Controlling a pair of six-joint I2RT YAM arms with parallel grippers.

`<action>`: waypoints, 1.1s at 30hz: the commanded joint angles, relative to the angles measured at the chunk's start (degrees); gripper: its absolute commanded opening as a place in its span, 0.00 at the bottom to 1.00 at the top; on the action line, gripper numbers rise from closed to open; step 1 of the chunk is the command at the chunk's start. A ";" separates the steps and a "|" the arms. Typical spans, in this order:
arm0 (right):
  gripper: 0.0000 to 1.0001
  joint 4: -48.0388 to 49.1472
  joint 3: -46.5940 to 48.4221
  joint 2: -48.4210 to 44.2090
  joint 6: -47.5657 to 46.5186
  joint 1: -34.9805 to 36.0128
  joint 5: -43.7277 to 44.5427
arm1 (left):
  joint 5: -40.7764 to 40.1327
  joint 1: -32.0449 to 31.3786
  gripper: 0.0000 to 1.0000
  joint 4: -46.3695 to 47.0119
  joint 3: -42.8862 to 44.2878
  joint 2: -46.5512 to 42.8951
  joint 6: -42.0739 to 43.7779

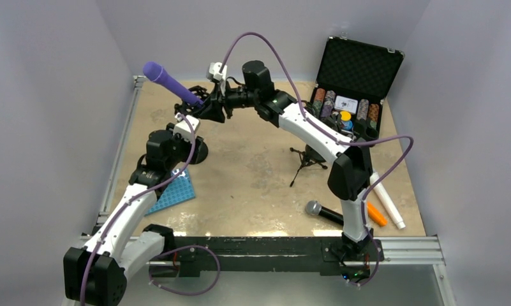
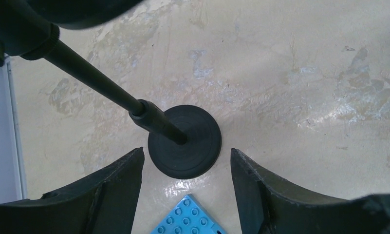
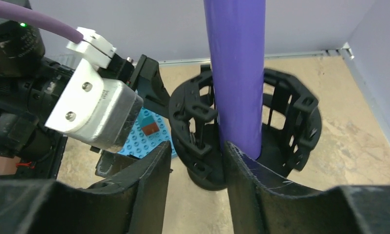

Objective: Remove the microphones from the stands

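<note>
**Purple microphone sits in its cradle, right claw alongside**

From the top camera I see the purple microphone (image 1: 170, 83) seated in a black cradle (image 1: 205, 108) at the far left of the table (image 1: 252, 178), its head tilted up and to the left. My right claw (image 1: 217, 102) is against the cradle's right side. Its fingers merge with the black ribs here, so I can't judge the gap. The left arm (image 1: 134, 204) bends over part of what is below the cradle and hides it. Right of centre are an open case (image 1: 361, 64), a small tripod (image 1: 303, 159) and a black microphone (image 1: 323, 211).

On the left wrist camera, the left claw (image 2: 186, 152) is released, with its fingers wide apart and touching nothing. Beyond them is the stand (image 2: 95, 80), whose pole slants up from the round base (image 2: 202, 146). The pole's top is cut off by a dark, blurred housing. A corner of a blue studded plate (image 2: 188, 219) shows between the fingers.

On the right wrist camera, the right claw (image 3: 197, 148) is partly open, with a narrow gap between the fingers. Cradle ribs and the table show in that gap. The microphone's barrel passes through the cradle, and its lower end disappears behind one finger (image 3: 261, 195). That finger looks close to the barrel, perhaps touching, but I can't tell. The barrel's top is cut off by the frame.
</note>
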 commanded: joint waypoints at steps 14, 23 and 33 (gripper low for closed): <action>0.18 1.29 0.29 -4.95 1.13 0.48 0.28 | -0.99 0.42 0.70 -0.73 -2.60 -3.89 3.06; 0.02 -0.40 -3.01 -9.90 -1.29 0.43 0.58 | -1.42 0.43 0.71 -1.19 -4.14 -5.31 3.79; 0.00 -1.88 -11.71 -16.76 -3.24 0.41 1.30 | 2.33 0.43 0.71 -1.69 -4.51 -6.36 2.99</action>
